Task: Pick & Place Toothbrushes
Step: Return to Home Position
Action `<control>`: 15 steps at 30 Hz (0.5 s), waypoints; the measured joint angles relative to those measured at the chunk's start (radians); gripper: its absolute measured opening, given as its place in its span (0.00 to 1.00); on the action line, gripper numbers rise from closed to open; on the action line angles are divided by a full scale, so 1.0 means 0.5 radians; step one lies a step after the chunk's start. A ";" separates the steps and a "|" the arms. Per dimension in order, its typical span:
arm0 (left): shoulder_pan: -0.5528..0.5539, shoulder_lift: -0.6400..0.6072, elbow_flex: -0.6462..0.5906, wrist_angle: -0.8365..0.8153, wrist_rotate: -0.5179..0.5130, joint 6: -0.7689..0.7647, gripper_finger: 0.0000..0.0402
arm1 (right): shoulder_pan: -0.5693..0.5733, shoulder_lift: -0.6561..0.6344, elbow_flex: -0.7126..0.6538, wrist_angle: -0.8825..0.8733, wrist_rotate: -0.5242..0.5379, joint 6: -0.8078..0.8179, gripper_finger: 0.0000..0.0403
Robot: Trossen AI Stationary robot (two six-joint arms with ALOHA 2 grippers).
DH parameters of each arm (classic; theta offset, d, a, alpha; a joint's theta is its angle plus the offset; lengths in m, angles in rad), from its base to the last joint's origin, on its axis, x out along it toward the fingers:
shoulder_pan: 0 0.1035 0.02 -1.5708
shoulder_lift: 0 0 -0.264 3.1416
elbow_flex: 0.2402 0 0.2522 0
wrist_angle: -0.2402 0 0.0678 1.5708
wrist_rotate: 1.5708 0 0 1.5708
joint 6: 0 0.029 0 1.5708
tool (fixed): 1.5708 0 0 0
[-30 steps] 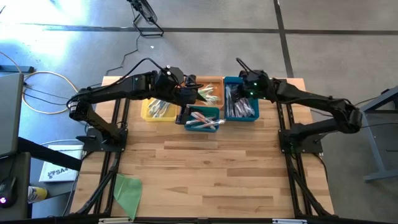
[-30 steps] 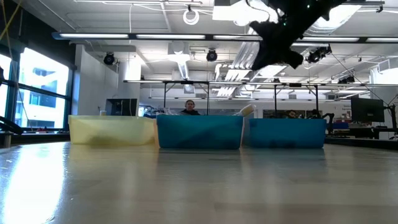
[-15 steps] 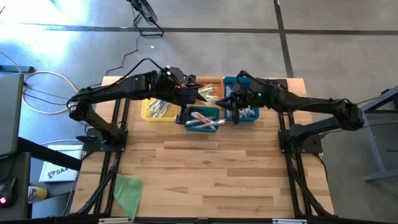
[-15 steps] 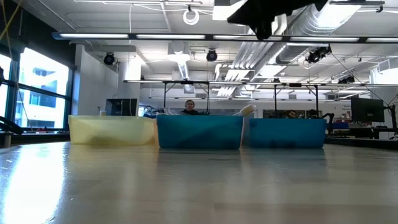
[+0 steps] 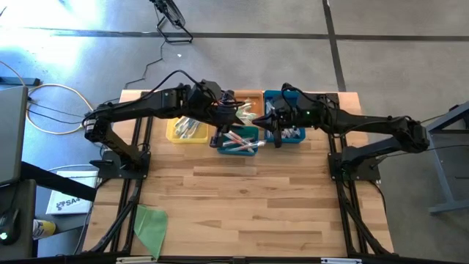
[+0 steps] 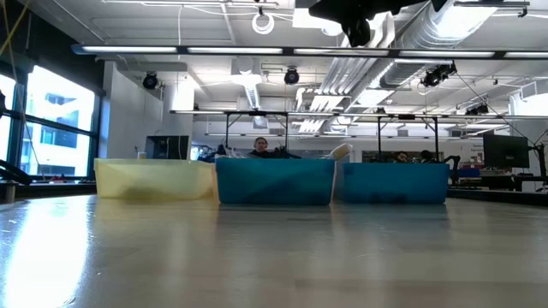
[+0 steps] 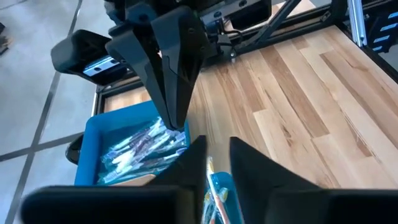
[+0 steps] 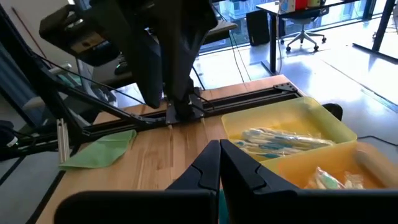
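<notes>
From above, four bins are sitting grouped at the 12 o'clock edge of the desk point(image 5: 242, 198). A teal bin point(image 6: 274, 181) is in the middle, with a yellow bin point(image 6: 154, 181) at its 9 o'clock, a blue bin point(image 6: 394, 183) at its 3 o'clock and an orange bin point(image 5: 249, 92) at its 12 o'clock.

The toothbrushes point(image 7: 140, 148) are lying inside these bins. A clear-wrapped heap is filling the blue one, white and teal ones are resting in the yellow one, and a few more are showing in the teal and orange ones.

The left pincer point(image 7: 217, 144) is hanging above the teal bin's 10 o'clock corner, its fingers standing slightly parted with nothing between them. The right pincer point(image 8: 219, 149) is hovering over the blue bin's 9 o'clock wall, just beside the teal bin, its fingers pressing together and carrying nothing. The two pincers are facing each other across the teal bin, near but apart.

A green cloth point(image 5: 150, 226) is lying at the desk's 7 o'clock corner, well apart from the bins.
</notes>
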 joint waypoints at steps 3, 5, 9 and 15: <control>0.000 0.007 0.000 -0.009 -0.002 0.000 0.07 | 0.000 0.000 0.000 -0.002 0.001 -0.001 0.01; 0.000 0.007 0.000 -0.008 -0.002 0.000 0.02 | 0.000 0.000 0.000 -0.004 0.000 -0.001 0.01; 0.000 0.007 0.000 -0.009 -0.002 -0.001 0.02 | 0.000 0.000 0.000 -0.004 -0.027 -0.001 0.01; -0.022 0.007 0.000 -0.008 -0.121 0.127 0.03 | 0.009 0.000 0.000 -0.005 -0.068 0.006 0.01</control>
